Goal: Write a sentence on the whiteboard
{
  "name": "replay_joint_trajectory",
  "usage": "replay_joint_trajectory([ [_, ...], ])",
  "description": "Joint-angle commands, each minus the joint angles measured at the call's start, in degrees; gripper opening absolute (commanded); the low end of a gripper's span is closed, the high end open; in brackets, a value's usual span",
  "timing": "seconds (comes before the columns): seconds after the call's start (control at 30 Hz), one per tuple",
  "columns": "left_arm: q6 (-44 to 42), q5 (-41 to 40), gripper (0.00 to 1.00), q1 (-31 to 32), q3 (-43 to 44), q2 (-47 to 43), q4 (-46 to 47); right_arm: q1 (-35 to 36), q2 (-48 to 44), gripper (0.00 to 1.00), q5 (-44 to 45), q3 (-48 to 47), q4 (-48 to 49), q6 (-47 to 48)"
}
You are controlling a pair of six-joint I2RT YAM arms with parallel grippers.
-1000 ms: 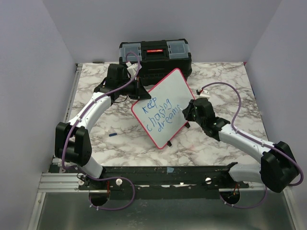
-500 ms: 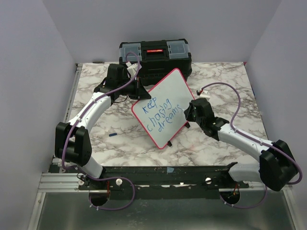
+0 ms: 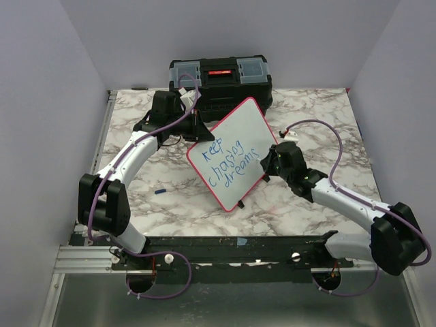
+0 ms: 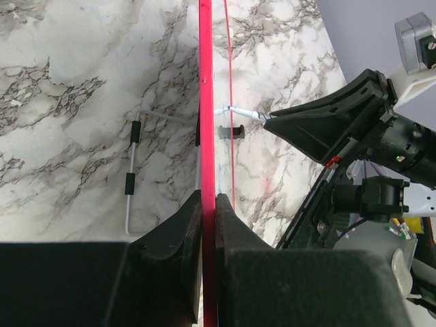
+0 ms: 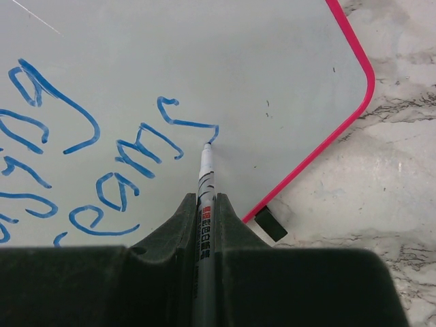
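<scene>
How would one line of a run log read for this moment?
left tool: shut on whiteboard edge | right tool: shut on marker | marker tip: at final letter of sentence

The whiteboard (image 3: 235, 153) stands tilted across the middle of the bench (image 3: 320, 112) and splits my reach. My left gripper (image 4: 208, 199) is pinched on its rim, and my right gripper (image 5: 203, 199) presses a marker (image 5: 205, 170) to its writing face. The black toolbox (image 3: 221, 78) blocks the back edge, and my left arm fills the gap before it. A wire stand (image 4: 132, 163) lies on the bench behind the board. Bare bench lies at far right and near left, where there is only a small blue piece (image 3: 160, 192). Walls close both sides.
</scene>
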State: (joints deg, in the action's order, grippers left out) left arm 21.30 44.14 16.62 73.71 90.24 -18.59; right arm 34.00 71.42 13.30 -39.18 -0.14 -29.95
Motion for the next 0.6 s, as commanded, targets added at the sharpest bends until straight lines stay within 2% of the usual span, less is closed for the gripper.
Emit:
replay_joint_trajectory([
  [0.0, -2.49, 1.89, 0.0, 0.96, 1.61, -0.36, 0.57, 0.45, 0.31, 0.01, -7.73, 1.59, -1.53, -1.33],
  [0.13, -2.49, 1.89, 0.0, 0.96, 1.52, -0.36, 0.64, 0.43, -1.15, 0.01, -7.5, 1.56, -1.94, -1.54],
  [0.3, -2.49, 1.9, 0.0, 0.96, 1.43, -0.7, 0.66, 0.45, -7.25, 0.01, -3.63, 2.66, -1.08, -2.24],
  [0.57, -2.58, 1.97, 0.0, 0.96, 0.93, -1.3, 0.9, 0.43, -13.5, 0.01, 8.87, 1.75, -3.93, -3.76],
])
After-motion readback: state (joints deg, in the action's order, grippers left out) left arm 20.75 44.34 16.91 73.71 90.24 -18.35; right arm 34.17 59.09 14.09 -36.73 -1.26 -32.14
